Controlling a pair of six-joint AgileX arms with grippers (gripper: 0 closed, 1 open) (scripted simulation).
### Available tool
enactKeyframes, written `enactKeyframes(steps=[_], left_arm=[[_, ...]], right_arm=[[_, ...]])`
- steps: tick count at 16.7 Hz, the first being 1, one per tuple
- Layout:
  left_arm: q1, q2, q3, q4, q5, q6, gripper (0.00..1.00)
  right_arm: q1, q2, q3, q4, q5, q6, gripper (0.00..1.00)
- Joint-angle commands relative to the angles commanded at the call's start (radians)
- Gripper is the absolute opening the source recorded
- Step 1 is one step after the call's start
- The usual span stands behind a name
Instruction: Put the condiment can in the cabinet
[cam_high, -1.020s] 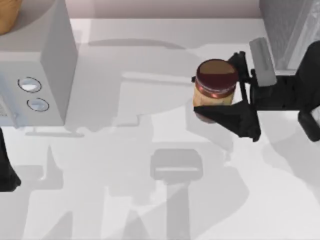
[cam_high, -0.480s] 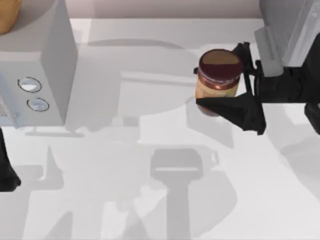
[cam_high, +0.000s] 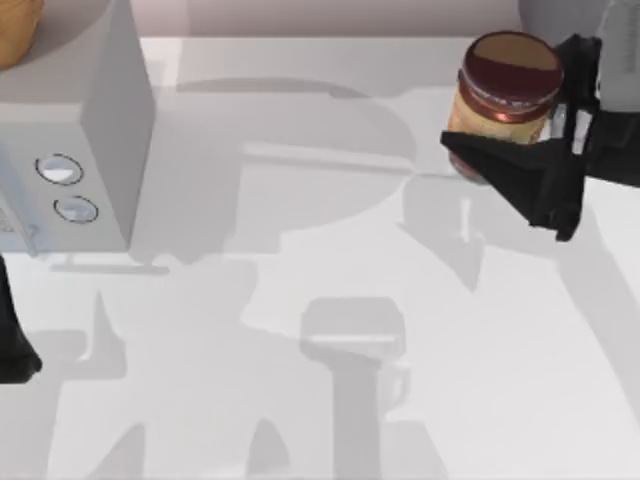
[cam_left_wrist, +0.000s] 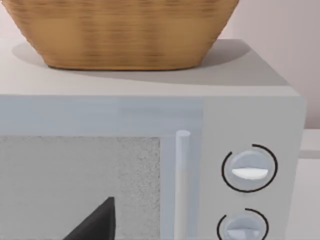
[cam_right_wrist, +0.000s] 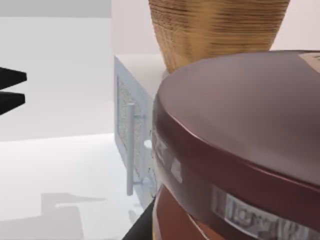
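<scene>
Microwave: standing at the table's left, door shut; a basket is sitting on its roof.
Right gripper: at far right, fingers clamping the can and holding it upright, apparently clear of the table.
Left gripper: idling at the left edge; finger state cannot be told.
Progress: pickup looking done; carry, door opening and placing remaining.
Views: left wrist is showing the door handle and knobs; right wrist is showing the can's maroon lid close up.
</scene>
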Motion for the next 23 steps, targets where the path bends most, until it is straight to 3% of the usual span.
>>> enactKeyframes(steps=[11,15,19,23], left_arm=[[0.0,0.0,0.0,0.0,0.0,0.0,1.0],[0.0,0.0,0.0,0.0,0.0,0.0,1.0],[0.0,0.0,0.0,0.0,0.0,0.0,1.0],[0.0,0.0,0.0,0.0,0.0,0.0,1.0]], right_arm=[[-0.139,-1.151,-0.49,-0.647,0.699,-0.019,0.0],[-0.183,-1.448,-0.633,-0.838,0.915,-0.027,0.0],[-0.207,-1.577,-0.711,-0.94,1.03,-0.031,0.0],[-0.209,-1.584,-0.715,-0.946,1.036,-0.031,0.0]])
